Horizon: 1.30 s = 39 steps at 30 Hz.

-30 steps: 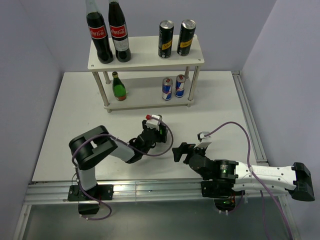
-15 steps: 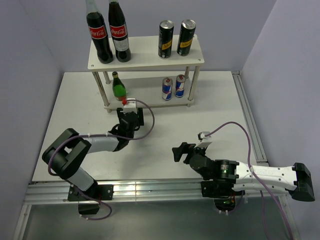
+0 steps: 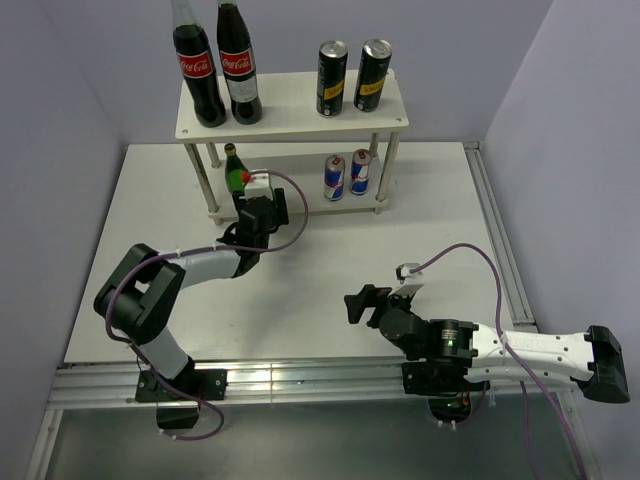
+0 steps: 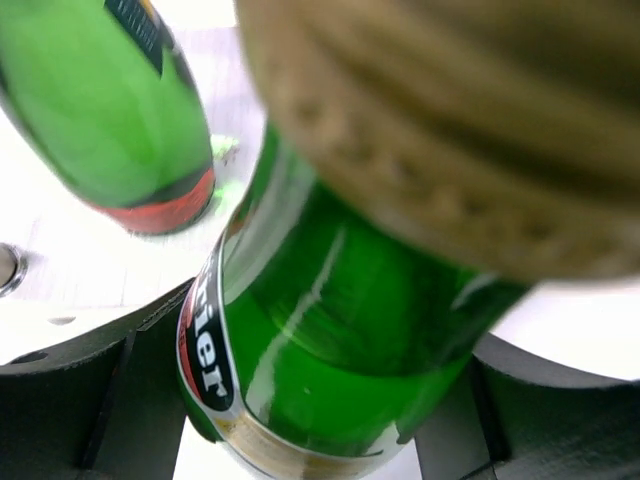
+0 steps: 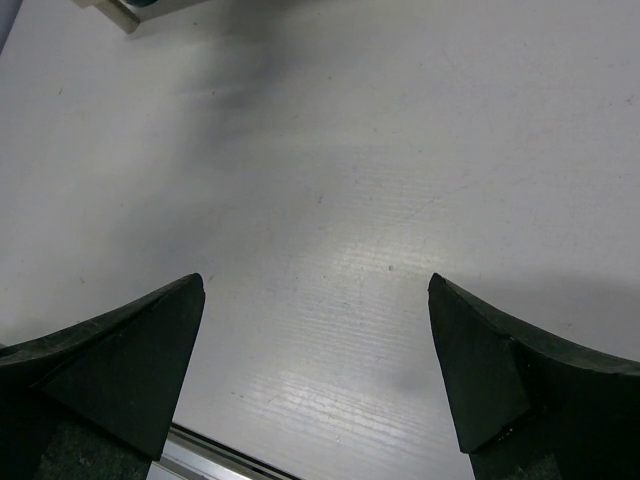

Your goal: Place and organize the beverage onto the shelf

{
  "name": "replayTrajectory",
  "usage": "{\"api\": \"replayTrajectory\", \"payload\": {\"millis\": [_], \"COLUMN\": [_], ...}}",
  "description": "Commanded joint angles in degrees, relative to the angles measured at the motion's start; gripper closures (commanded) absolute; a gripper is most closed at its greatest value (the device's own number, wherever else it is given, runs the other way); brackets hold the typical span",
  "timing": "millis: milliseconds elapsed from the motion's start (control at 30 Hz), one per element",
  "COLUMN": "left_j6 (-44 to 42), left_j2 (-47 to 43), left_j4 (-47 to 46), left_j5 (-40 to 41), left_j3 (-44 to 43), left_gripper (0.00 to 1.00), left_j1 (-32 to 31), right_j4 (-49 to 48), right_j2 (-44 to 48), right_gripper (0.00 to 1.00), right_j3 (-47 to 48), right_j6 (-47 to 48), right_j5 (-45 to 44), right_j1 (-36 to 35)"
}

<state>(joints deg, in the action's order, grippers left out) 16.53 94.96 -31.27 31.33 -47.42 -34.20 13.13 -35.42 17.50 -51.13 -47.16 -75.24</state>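
Observation:
My left gripper [image 3: 256, 203] is shut on a small green glass bottle [image 4: 340, 340] with a gold-brown cap [image 3: 246, 178], at the front left of the white shelf's lower tier [image 3: 300, 197]. A second green bottle [image 3: 236, 170] stands on that tier just to its left, and it also shows in the left wrist view [image 4: 110, 100]. Two blue-and-silver cans [image 3: 346, 176] stand on the lower tier at the right. Two black cans with yellow labels [image 3: 350, 78] stand on the top board [image 3: 293, 112]. My right gripper [image 3: 356, 304] is open and empty over the bare table [image 5: 330, 200].
Two large cola bottles [image 3: 215, 65] stand at the left of the top board. The held bottle's gold-brown ribbed cap [image 4: 450, 130] fills the top of the left wrist view, very close. Purple walls stand behind and to both sides. A metal rail [image 3: 300, 378] runs along the near edge.
My left arm has swung left and toward the shelf with the green bottle in it, from mid-table to the lower tier's front beside the other green bottle. The right arm has not moved.

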Motion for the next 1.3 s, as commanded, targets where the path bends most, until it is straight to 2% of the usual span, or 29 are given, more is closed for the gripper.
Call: {"api": "replayTrajectory", "payload": {"millis": [0,467,700,1100,1167,1200,1233,1267], "left_j6": [-0.9,-1.2,-1.0,-1.7,-1.9,-1.9,-1.8,-1.9], "left_j2": [0.5,13.6,15.9,18.6,18.7,18.7,18.7,18.6], "left_j4": [-7.0,-7.8,-8.0,-5.6,-5.8,-5.8,-5.7,-5.6], "left_j5": [0.7,6.3,8.0,4.8,4.2,4.1,4.0,3.7], "left_j3": [-5.7,-17.3,-18.8,-21.7,-21.7,-21.8,-21.8,-21.8], "left_gripper": [1.0,1.0,1.0,0.99,0.95,0.84,0.79,0.62], "left_j1": [0.5,1.9,3.9,6.9,6.9,6.9,7.0,7.0], "right_j4": [-1.7,-1.9,-2.3,-2.8,-2.9,-2.9,-2.9,-2.9], "right_j2": [-0.1,-0.4,-1.0,-1.9,-2.0,-2.0,-2.1,-2.1], "right_gripper": [0.0,0.0,0.0,0.0,0.0,0.0,0.0,0.0], "right_j3": [-0.1,-0.1,0.1,0.3,0.3,0.3,0.3,0.3], "right_j6": [0.2,0.4,0.8,1.0,1.0,1.0,1.0,1.0], "right_j5": [-1.3,-1.0,-0.9,-0.5,-0.6,-0.6,-0.6,-0.6], "right_j1": [-0.5,-0.5,-0.5,-0.5,-0.5,-0.5,-0.5,-0.5]}}
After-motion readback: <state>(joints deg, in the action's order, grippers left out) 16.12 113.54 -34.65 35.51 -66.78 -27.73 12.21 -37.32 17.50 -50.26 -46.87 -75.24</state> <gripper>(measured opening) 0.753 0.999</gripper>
